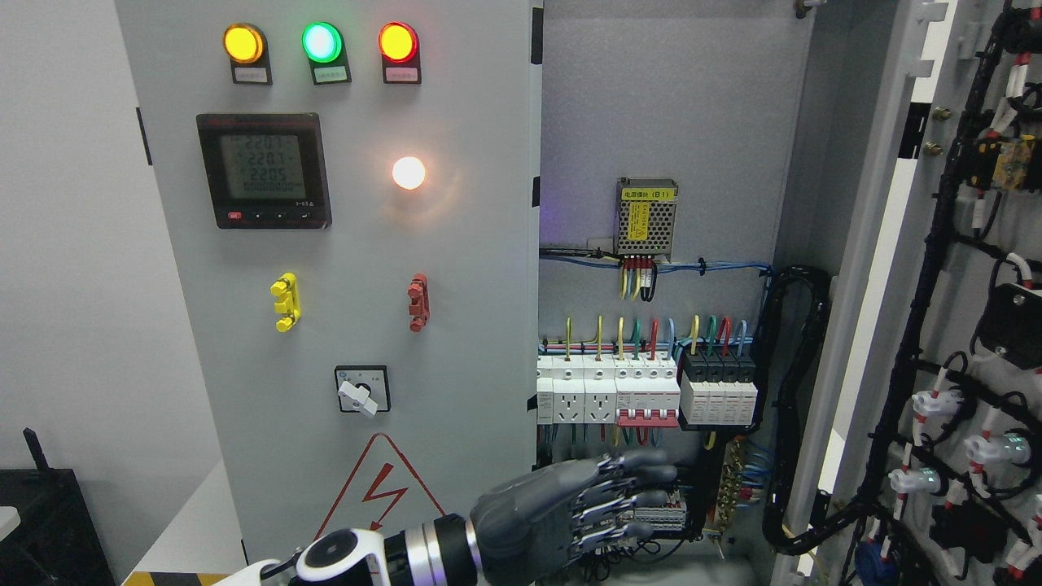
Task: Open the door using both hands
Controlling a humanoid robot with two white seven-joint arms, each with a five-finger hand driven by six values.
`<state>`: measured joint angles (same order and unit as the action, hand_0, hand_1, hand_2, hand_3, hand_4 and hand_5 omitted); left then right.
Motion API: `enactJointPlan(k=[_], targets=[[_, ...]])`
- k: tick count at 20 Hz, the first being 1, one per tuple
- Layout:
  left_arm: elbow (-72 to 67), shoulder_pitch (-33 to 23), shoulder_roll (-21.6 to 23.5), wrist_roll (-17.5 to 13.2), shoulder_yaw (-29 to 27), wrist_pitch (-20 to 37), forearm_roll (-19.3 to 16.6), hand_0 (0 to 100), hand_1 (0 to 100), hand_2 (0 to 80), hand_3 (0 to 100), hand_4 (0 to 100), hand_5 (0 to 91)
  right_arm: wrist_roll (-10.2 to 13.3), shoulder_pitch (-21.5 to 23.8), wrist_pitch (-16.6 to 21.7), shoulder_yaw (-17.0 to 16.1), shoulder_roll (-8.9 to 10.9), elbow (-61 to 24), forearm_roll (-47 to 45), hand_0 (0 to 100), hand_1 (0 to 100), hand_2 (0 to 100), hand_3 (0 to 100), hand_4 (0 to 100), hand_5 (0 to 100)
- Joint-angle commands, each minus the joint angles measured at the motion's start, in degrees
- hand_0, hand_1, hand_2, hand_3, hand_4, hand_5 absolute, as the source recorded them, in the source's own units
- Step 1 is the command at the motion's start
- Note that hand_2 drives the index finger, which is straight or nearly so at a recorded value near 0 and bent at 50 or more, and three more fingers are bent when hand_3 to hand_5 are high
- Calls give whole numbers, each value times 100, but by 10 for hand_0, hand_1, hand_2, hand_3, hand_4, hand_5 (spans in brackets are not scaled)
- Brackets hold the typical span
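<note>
The grey cabinet's left door (464, 342) is closed; it carries three indicator lamps (321, 42), a digital meter (264, 169) and a rotary switch (361, 391). The right door (891, 268) stands swung wide open at the right, so its wired inner face shows. My left hand (627, 500) comes in from the lower left. Its fingers are stretched out and hold nothing. They reach past the left door's free edge (537, 366) into the open cabinet, below the breakers. I cannot tell whether the hand touches that edge.
Inside the cabinet (676, 106) are a small power supply (647, 216), a row of breakers (643, 395) and coloured wiring. Black cable bundles (794, 407) run to the open door. A dark box (49, 529) sits at the lower left.
</note>
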<state>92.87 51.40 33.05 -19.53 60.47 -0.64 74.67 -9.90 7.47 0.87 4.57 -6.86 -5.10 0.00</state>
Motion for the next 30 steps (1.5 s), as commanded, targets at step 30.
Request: enactJointPlan(k=[30], targets=[[-910,-7827,536,-895,-4737,1655,-4327,120,389,0,0,0,0,-12,0,1,0,0,0,-176,120,389,0,0,0,0]])
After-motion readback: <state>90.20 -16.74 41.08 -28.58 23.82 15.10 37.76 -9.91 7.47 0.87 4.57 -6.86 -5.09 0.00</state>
